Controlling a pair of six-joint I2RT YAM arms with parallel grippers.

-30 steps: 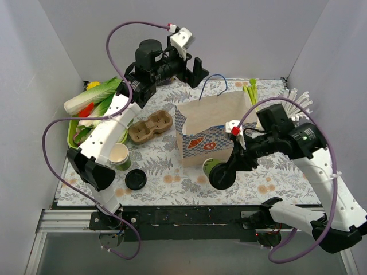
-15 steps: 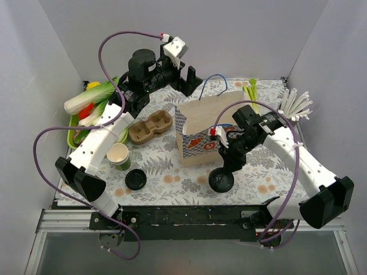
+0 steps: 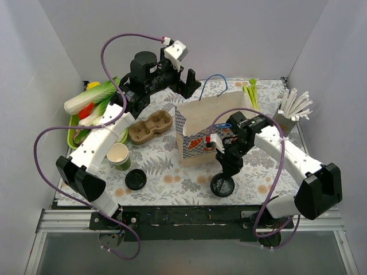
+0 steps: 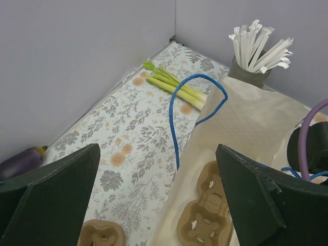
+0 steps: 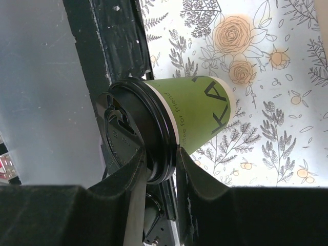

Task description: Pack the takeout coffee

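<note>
The takeout coffee [image 3: 222, 184], a green paper cup with a black lid, hangs just above the table in front of the paper bag [image 3: 206, 129]. My right gripper [image 3: 227, 167] is shut on the lid's rim. In the right wrist view the cup [image 5: 197, 110] lies sideways with the black lid [image 5: 134, 134] toward the table's front edge, and the right gripper [image 5: 159, 159] pinches the lid rim. My left gripper [image 3: 188, 81] is wide open and empty, high above the bag's far side. In the left wrist view the left gripper [image 4: 158, 148] looks down into the open bag [image 4: 256, 118], which holds a cardboard cup carrier [image 4: 207, 220].
A second cup carrier [image 3: 150, 127], stacked lidless green cups [image 3: 119, 156] and a loose black lid [image 3: 136, 180] sit left of the bag. A tray of vegetables [image 3: 92, 103] is at far left. Straws in a holder [image 3: 293, 106] and green onions [image 4: 174, 84] are at back right.
My right arm has swung in toward the bag, and its wrist has carried the lidded cup slightly toward the front edge. My left gripper shifted a little and stays open over the bag.
</note>
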